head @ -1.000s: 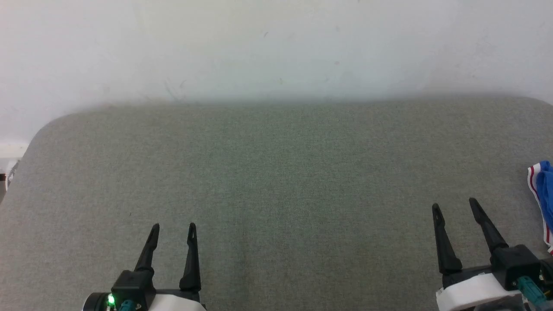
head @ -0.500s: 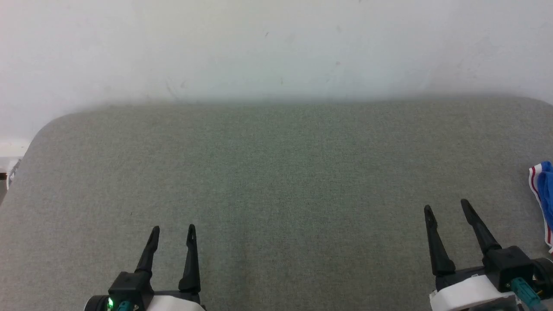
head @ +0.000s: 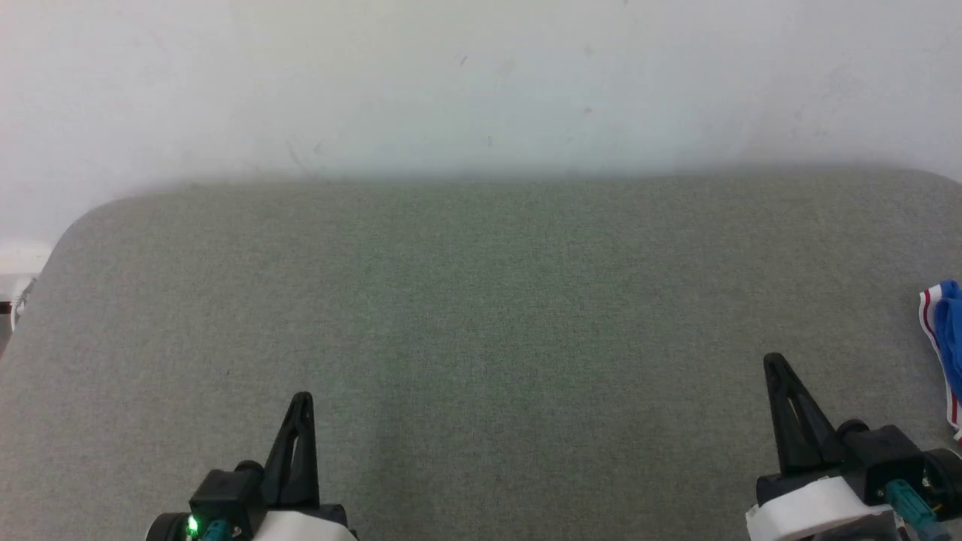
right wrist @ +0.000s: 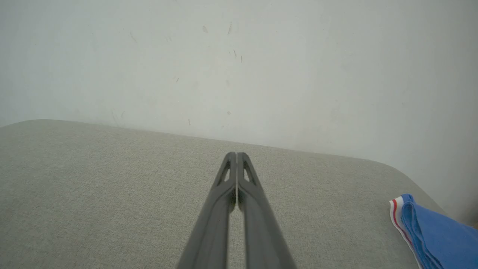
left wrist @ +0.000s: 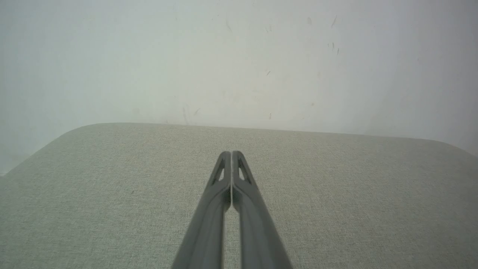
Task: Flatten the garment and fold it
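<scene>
The garment (head: 948, 342) is a blue cloth with red-and-white striped trim, lying at the far right edge of the grey padded table (head: 481, 300); most of it is cut off by the frame. In the right wrist view a folded corner of the garment (right wrist: 433, 231) lies at the lower right. My right gripper (head: 774, 362) is shut and empty, a short way left of the cloth. My left gripper (head: 302, 398) is shut and empty near the front left. Both wrist views show closed fingertips, the left gripper (left wrist: 231, 153) and the right gripper (right wrist: 236, 154), above bare fabric.
A white wall (head: 481, 83) rises right behind the table's rounded far edge. The table's left corner (head: 68, 225) curves off toward a pale floor strip.
Both grippers have closed from open to shut, with nothing between the fingers. The arms have barely moved.
</scene>
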